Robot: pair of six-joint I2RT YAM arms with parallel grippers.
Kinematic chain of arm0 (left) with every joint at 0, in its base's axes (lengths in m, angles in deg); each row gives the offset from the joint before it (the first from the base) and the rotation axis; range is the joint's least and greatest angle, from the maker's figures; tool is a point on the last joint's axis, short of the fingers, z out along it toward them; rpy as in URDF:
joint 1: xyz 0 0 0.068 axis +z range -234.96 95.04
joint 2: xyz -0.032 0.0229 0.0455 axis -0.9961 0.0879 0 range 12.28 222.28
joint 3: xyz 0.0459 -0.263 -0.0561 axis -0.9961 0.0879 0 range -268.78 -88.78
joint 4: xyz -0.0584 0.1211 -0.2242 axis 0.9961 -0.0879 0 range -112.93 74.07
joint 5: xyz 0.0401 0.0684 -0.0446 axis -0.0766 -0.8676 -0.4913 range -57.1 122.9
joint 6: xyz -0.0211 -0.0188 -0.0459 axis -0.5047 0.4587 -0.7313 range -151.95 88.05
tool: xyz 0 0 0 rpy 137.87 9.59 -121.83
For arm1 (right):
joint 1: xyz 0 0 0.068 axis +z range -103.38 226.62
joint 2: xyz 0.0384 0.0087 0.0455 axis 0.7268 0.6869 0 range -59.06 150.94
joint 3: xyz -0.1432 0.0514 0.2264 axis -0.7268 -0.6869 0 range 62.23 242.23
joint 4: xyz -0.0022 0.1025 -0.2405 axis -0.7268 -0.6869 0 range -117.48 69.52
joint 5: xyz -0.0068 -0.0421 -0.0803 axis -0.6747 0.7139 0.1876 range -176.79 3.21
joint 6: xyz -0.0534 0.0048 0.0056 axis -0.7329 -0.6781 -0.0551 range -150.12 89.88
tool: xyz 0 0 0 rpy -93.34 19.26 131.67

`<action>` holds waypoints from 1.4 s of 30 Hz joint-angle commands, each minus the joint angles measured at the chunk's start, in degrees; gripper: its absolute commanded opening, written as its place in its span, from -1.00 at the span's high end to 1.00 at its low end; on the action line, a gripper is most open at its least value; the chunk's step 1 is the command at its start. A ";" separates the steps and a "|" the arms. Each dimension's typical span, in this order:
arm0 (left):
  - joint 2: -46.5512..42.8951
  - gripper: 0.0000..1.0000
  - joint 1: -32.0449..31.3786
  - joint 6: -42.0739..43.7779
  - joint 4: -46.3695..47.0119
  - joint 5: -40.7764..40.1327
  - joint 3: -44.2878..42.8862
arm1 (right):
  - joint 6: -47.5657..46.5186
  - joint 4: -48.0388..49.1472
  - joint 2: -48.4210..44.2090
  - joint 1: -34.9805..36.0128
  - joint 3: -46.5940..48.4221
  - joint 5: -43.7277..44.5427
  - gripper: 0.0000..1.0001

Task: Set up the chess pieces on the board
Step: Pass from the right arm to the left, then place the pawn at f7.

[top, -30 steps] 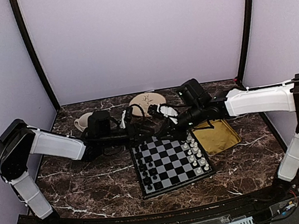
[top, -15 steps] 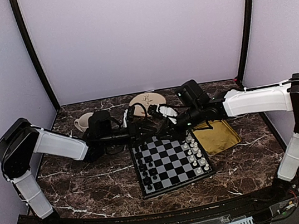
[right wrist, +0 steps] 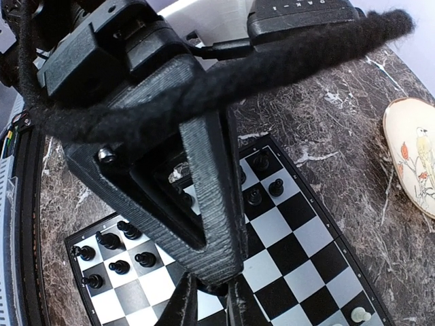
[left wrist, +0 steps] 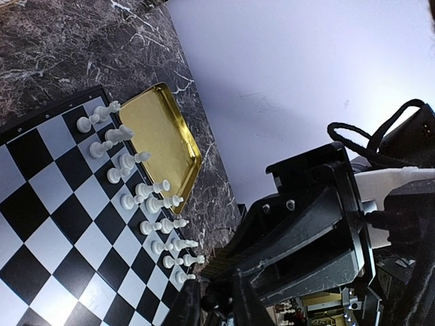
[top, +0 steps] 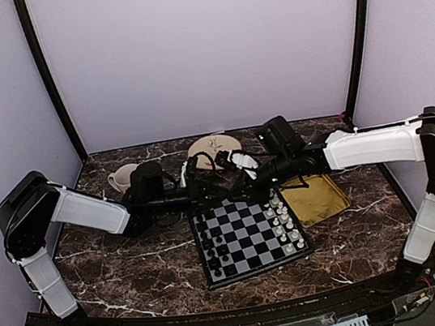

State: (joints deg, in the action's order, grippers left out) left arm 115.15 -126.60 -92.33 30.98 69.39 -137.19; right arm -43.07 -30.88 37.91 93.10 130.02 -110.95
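The board [top: 258,270] lies mid-table, with black chess pieces [top: 210,250] along its left side and white pieces [top: 285,222] along its right. Both grippers meet just above the board's far edge. My right gripper [top: 232,179] is shut on a small black chess piece [right wrist: 213,290]. My left gripper [top: 208,185] has its fingers either side of that same piece [left wrist: 215,301]. In the right wrist view, the left gripper's ribbed body [right wrist: 204,190] hides most of the piece. Below it are the board [right wrist: 326,272] and black pieces [right wrist: 112,258].
A yellow tray [top: 317,197] sits against the board's right side, also in the left wrist view as the tray [left wrist: 156,136]. A cream cup [top: 120,177] and a round plate with a bird picture [top: 213,145] stand behind the arms. Purple walls enclose the table.
The left arm has reached a little further right toward the right gripper, and its fingers have narrowed round the black piece. The right arm has barely moved.
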 commanded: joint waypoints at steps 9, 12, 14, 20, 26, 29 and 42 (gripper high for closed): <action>-0.74 0.91 -0.30 3.31 0.43 0.98 -1.02 | -1.59 -1.21 -0.04 -0.50 0.69 -0.47 0.47; -2.32 0.92 -0.35 8.61 -6.01 0.30 -2.63 | -4.40 -4.50 -3.34 -1.50 -0.58 -0.40 0.39; -4.09 0.92 -0.35 14.87 -13.61 -1.26 -4.48 | -6.00 -6.54 -6.03 -2.98 -1.38 -0.49 0.35; -9.59 0.92 -2.47 39.74 -36.53 -14.74 -9.71 | -8.53 -10.86 -13.57 -10.29 -8.05 -0.50 0.33; -11.37 0.88 -6.54 59.71 -46.34 -26.00 -11.34 | -9.58 -3.85 -20.41 -17.21 -18.92 -1.70 0.26; -11.73 0.87 -7.11 64.44 -46.96 -27.30 -10.84 | -10.95 -4.42 -22.14 -18.49 -19.10 -0.72 0.24; -7.86 0.85 -7.04 71.50 -48.62 -25.53 -12.08 | -11.00 -3.70 -22.24 -19.58 -19.47 -3.65 0.20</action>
State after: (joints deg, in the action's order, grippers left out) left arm 106.38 -133.73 -24.51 -15.60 44.25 -147.70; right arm -53.52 -36.45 15.92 73.86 110.70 -113.20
